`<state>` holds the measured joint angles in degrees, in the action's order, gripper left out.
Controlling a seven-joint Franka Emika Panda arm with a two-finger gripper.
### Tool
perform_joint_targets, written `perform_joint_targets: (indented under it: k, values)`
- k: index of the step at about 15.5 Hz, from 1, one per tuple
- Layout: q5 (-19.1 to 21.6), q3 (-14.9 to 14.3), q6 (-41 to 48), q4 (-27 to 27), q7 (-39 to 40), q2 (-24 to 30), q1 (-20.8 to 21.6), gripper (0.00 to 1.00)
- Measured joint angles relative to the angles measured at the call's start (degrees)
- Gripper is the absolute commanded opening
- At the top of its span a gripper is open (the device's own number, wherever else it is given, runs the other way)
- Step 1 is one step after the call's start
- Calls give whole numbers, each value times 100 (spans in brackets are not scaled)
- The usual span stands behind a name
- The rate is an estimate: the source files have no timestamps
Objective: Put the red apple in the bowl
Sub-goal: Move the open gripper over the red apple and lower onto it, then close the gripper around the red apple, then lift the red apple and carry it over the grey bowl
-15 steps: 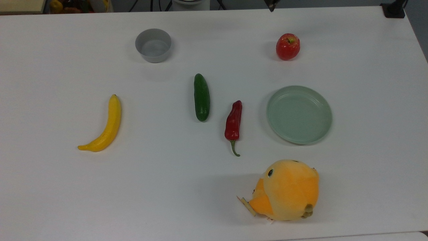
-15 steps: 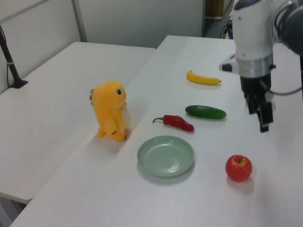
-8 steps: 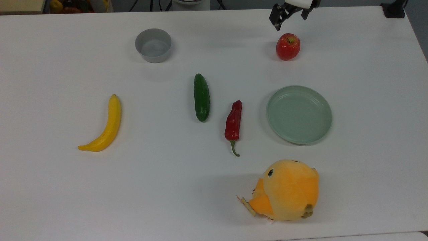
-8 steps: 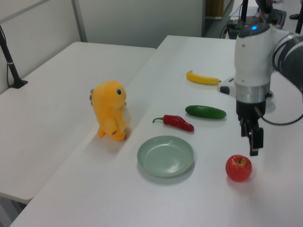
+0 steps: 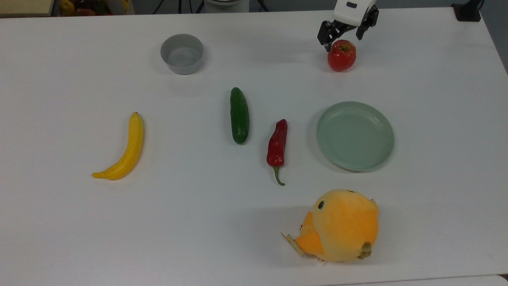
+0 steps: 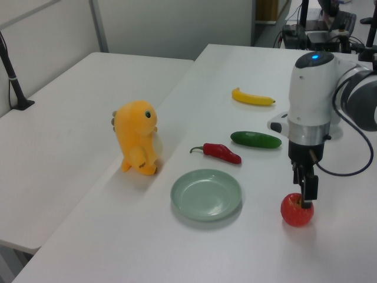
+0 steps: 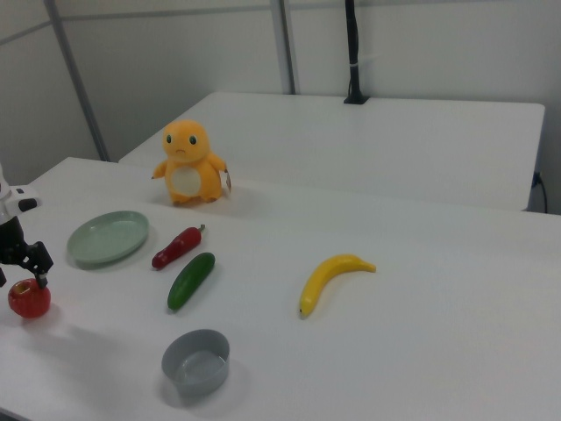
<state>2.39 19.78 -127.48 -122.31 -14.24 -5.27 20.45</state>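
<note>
since the earlier frames only the arm has moved: gripper point(image 5: 343, 37) now lower, down at the red apple point(image 5: 341, 56), fingers spread with one on each side of the apple's top in the top view; contact not confirmed. in the left view the gripper point(image 6: 306, 194) tips overlap the apple's point(image 6: 297, 210) upper part. apple sits on the white table point(image 5: 59, 222) near the far edge, top view's right, unchanged. bowl point(image 5: 181, 53) stands empty, well apart toward the top view's left. pale-green plate point(image 5: 355, 136) lies near the apple on the camera side, red chili pepper point(image 5: 277, 145) and cucumber point(image 5: 239, 115) between plate and banana point(image 5: 124, 151). orange plush toy point(image 5: 338, 226) at the near edge.
</note>
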Motion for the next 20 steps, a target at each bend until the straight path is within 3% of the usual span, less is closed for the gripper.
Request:
perform_joint_targets:
  k: [3,8,11,14,16,20]
  values:
    - [-228,0,-106,-2,-219,-183,1,100]
    - [-258,0,-151,-2,-385,-324,2,99]
    - [-261,0,-151,-2,-419,-397,14,81]
    - [-290,1,-152,10,-423,-416,50,43]
    - [-390,1,-152,19,-429,-414,83,23]
    - [-440,1,-152,20,-431,-414,98,18]
